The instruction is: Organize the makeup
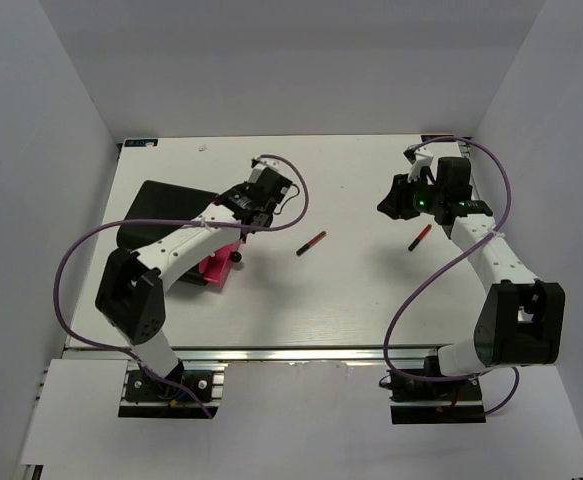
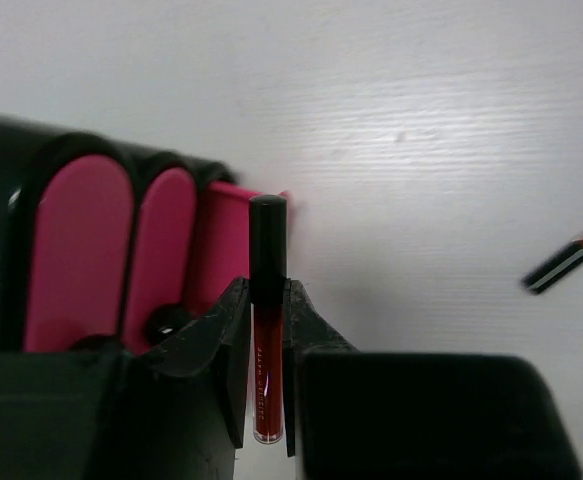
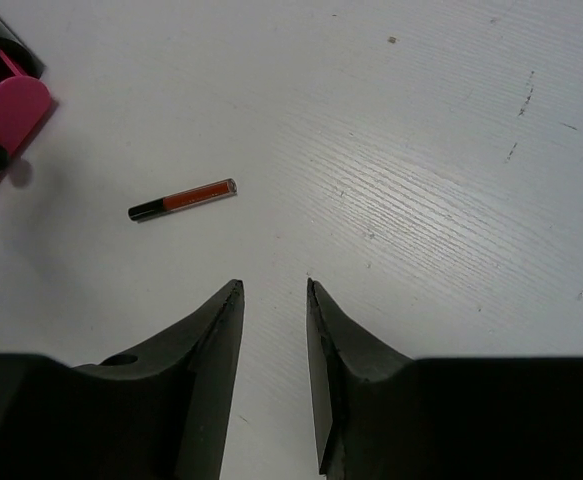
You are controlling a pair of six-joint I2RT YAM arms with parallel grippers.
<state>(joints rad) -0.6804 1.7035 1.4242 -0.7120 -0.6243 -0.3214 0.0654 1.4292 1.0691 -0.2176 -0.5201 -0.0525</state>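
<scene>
Noted red stick clenched in left gripper, at 3 o'clock of pink-drawered black box. Counted two loose on table: centre stick; far stick, at 5 o'clock of right gripper, released, empty. Judged barely begun; none seen stowed.

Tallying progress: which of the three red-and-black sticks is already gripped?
The left-hand stick, pinched between the fingers of the left hand. The mid-table stick and the right-side stick lie loose on the table.
</scene>
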